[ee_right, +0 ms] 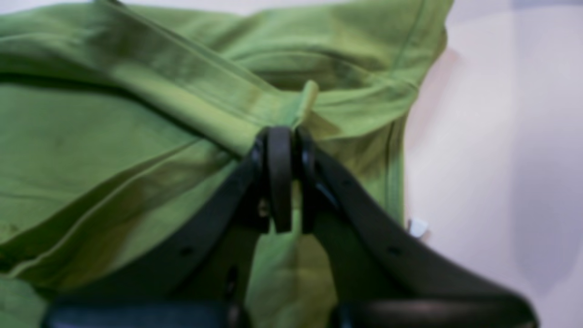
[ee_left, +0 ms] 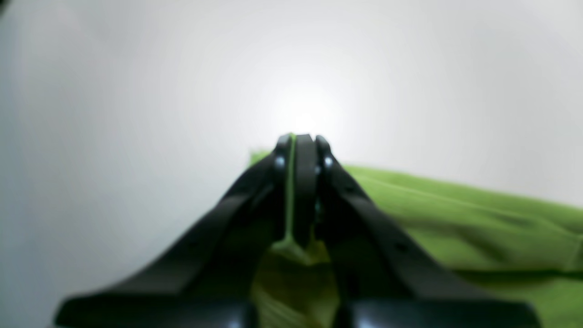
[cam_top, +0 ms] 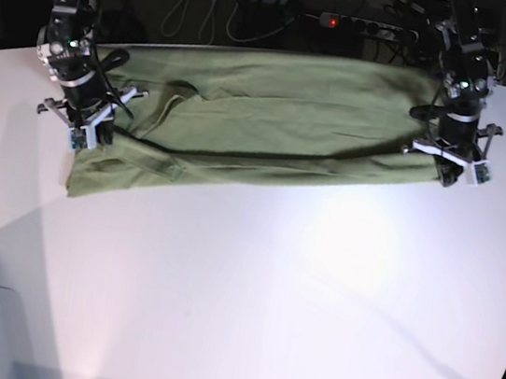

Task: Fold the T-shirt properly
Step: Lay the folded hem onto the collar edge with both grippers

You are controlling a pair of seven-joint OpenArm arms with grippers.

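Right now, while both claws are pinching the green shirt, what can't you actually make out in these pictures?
- Olive-green cotton T-shirt: in the base view it is too small to count the folded layers.
- Left claw: its wrist view is blurred, so how much cloth it pinches is unclear.
- Right claw: its own black fingers hide the pinched hem.
- Small white tag by the shirt edge: too blurred to read.

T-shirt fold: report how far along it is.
Done: the T-shirt lies as a long band across the table, one lengthwise fold apparently in. In hand: the left end effector and right end effector are each shut on cloth at opposite ends. Left: the band is still long and wrinkled, so crosswise folds remain.
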